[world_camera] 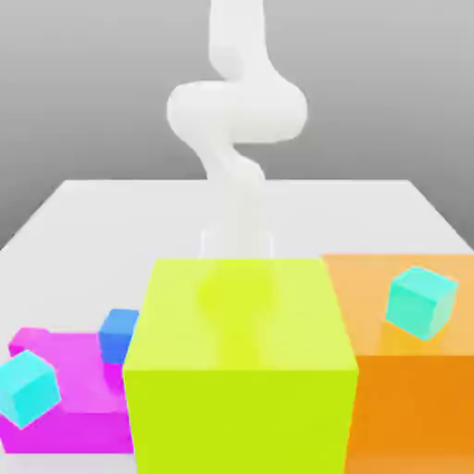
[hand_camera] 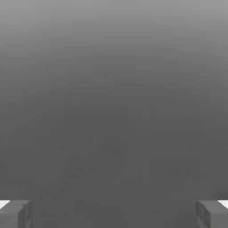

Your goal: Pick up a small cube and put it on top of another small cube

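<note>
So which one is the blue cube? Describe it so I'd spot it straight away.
Find the big yellow-green block in front. Beside it, toward the exterior view's left, is a magenta block. The small cube there in deep blue, darker than the cyan one, is it.

From where I stand it's bright, the white table [world_camera: 324, 208] nearly washed out and the pale arm [world_camera: 239, 111] glowing with hardly any shading. The yellow-green block [world_camera: 239, 315] has a lighter top than front, with a soft, mirror-like sheen on it; the orange block [world_camera: 412, 407] is likewise darker in front. Behind, the grey backdrop [world_camera: 93, 93] darkens downward. The hand view is dim, a smooth grey fading darker lower down.
</note>
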Robot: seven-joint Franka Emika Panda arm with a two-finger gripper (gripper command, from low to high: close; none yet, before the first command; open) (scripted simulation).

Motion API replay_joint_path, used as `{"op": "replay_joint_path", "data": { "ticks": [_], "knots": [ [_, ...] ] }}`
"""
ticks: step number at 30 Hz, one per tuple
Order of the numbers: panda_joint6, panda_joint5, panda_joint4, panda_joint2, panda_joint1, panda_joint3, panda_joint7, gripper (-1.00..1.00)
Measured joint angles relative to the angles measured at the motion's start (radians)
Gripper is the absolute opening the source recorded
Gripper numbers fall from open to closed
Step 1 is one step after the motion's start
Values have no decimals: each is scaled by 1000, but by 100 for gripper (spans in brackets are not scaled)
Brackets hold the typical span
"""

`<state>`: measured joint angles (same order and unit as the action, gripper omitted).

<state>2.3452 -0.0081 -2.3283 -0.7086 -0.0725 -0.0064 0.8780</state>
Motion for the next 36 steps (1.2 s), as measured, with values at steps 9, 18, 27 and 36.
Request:
{"op": "replay_joint_path", "data": {
  "ticks": [9, 18, 27, 36],
  "knots": [
    [164, -38, -103, 332, -233, -61, 291, 0],
    [326, -12, -204, 658, -427, -181, 531, 0],
    [512, 184, -252, 991, -586, -170, 571, 0],
    [601, 233, -229, 1104, -638, -109, 535, -100]
  ]
}}
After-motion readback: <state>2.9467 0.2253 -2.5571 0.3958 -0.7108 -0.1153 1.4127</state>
